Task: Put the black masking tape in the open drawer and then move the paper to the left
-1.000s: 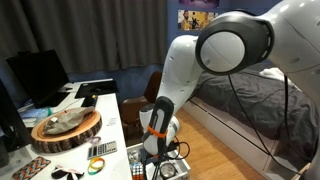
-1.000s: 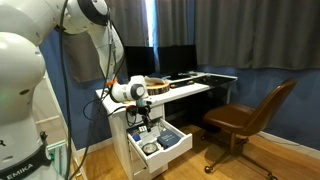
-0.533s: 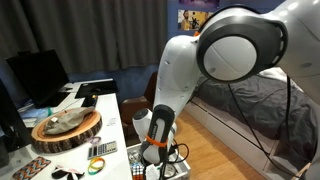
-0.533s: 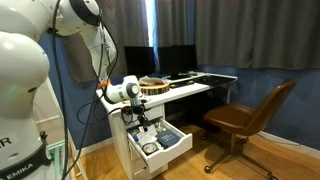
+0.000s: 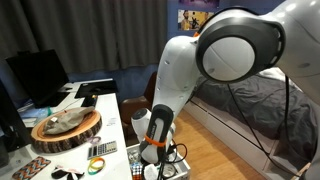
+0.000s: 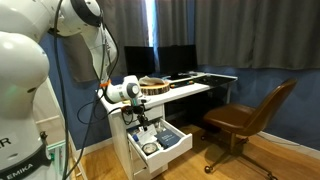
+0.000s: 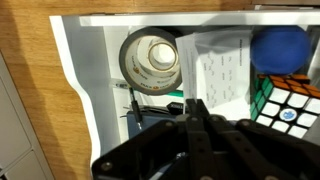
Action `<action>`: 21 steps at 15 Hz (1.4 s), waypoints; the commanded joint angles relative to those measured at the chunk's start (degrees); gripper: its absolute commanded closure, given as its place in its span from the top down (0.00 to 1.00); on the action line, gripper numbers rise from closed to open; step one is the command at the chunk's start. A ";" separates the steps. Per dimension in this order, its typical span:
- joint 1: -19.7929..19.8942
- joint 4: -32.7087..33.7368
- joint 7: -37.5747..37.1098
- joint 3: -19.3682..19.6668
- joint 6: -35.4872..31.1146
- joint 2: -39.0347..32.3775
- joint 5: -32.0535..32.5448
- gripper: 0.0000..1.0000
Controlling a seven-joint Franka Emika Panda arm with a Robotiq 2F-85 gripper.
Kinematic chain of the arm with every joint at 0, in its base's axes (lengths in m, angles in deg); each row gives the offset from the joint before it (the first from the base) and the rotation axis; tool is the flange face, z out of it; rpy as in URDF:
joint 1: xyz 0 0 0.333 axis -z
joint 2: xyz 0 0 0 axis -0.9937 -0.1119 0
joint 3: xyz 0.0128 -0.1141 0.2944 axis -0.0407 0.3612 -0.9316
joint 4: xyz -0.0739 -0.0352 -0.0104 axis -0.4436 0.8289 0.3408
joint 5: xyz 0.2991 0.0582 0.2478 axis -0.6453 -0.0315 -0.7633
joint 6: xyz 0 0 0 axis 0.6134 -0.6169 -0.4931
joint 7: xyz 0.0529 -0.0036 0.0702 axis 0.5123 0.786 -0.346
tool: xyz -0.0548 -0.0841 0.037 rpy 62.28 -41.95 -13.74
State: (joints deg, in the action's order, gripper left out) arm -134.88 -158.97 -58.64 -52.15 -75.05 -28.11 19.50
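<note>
The open drawer (image 7: pixel 72 70) is white with thin sides and is pulled out under the desk in an exterior view (image 6: pixel 181 143). The black masking tape (image 7: pixel 150 62), a roll with a dark rim and pale centre, lies flat inside it at the left end; it also shows in an exterior view (image 6: pixel 150 148). A printed sheet of paper (image 7: pixel 222 70) lies in the drawer just right of the roll. My gripper (image 7: pixel 195 108) is shut with the paper's edge between its fingers. It hangs low over the drawer in both exterior views (image 5: pixel 150 162) (image 6: pixel 143 128), near the paper's lower edge.
A Rubik's cube (image 7: pixel 285 100) and a blue ball (image 7: pixel 280 45) sit at the drawer's right end. A large round wooden slab (image 5: pixel 65 128) and a monitor (image 5: pixel 40 75) stand on the desk. A brown chair (image 6: pixel 245 120) and a bed (image 5: pixel 250 100) are nearby.
Over the last second my arm has shifted slightly sideways. In the last half second it has hardly moved.
</note>
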 commanded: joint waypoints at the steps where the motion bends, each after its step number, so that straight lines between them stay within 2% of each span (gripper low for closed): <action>1: -1.44 5.06 -1.25 -0.29 3.33 -2.43 1.81 0.00; 9: -3.55 15.71 -6.53 0.31 15.81 -8.27 5.50 0.00; 16: -2.01 22.21 -8.92 -1.36 24.87 -11.50 9.05 0.00; 17: -1.65 22.77 -8.78 -1.81 26.05 -11.60 9.11 0.10; 18: -1.40 23.21 -8.80 -2.07 26.82 -11.76 9.32 0.01; 19: -1.14 23.59 -8.79 -2.34 27.20 -11.87 9.57 0.03; 20: -0.87 24.02 -8.76 -2.65 27.73 -11.98 9.72 0.00; 21: -0.65 24.26 -8.71 -2.92 27.96 -12.05 9.85 0.05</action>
State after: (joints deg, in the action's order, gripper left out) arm -136.80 -138.86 -64.64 -53.06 -48.97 -37.91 27.45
